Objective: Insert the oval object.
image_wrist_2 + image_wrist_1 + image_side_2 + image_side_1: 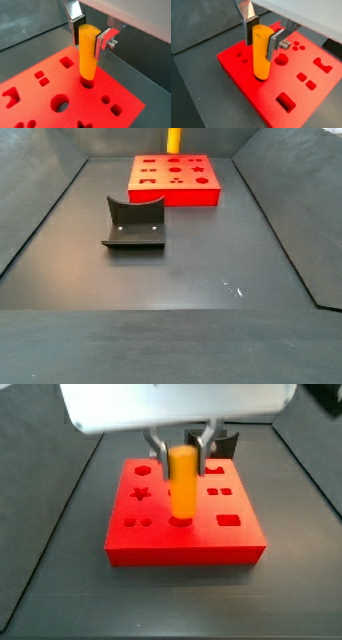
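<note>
Orange-yellow and smooth, the oval object (260, 52) stands upright between the gripper's (260, 34) silver fingers (248, 24), which are closed against its upper part, one plate on each side. In both wrist views its rounded lower end hangs just above the top face of the red holed block (251, 85), and in a wrist view (88, 50) that end is just above a dark hole in the block (40, 95). In a side view the peg (181, 482) is held above the hole in the middle of the block's near row, with the gripper (183, 446) directly above it. In a side view the block (175, 178) lies at twelve o'clock on the dark floor (174, 278), the peg (174, 139) upright at its far edge, and the fixture (135, 223) stands apart from the block at about seven o'clock from it.
</note>
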Motion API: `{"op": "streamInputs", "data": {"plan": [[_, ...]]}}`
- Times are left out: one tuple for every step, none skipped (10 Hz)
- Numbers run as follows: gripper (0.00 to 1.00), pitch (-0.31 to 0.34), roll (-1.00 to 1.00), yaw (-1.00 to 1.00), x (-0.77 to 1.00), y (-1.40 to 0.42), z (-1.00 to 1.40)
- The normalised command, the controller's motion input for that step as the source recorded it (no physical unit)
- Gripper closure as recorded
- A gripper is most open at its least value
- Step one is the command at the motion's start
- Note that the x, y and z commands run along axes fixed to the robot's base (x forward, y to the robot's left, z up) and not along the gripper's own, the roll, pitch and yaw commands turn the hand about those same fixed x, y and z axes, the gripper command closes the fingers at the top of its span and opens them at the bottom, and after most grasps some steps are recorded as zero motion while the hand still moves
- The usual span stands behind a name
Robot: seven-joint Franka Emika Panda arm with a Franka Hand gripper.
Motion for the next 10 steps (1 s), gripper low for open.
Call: {"op": "streamInputs", "data": {"plan": [[1.0, -0.054, 0.0, 0.0, 0.22, 0.0, -0.4], [1.0, 0.0, 0.0, 0.0, 0.0, 0.0, -0.24], [1.0, 0.0, 0.02, 0.0, 0.0, 0.0, -0.22], [1.0, 0.0, 0.02, -0.13, -0.19, 0.0, -0.22], [1.0, 0.0, 0.0, -0.17, -0.2, 0.0, -0.09], [1.0, 0.0, 0.0, -0.09, -0.03, 0.0, -0.05], [1.0, 0.0, 0.0, -0.05, -0.02, 0.0, -0.09], [1.0, 0.0, 0.0, 0.0, 0.0, 0.0, -0.08], [1.0, 0.019, 0.0, 0.0, 0.05, 0.0, 0.0], [1.0, 0.103, 0.17, 0.0, 0.09, -0.1, -0.47]]}}
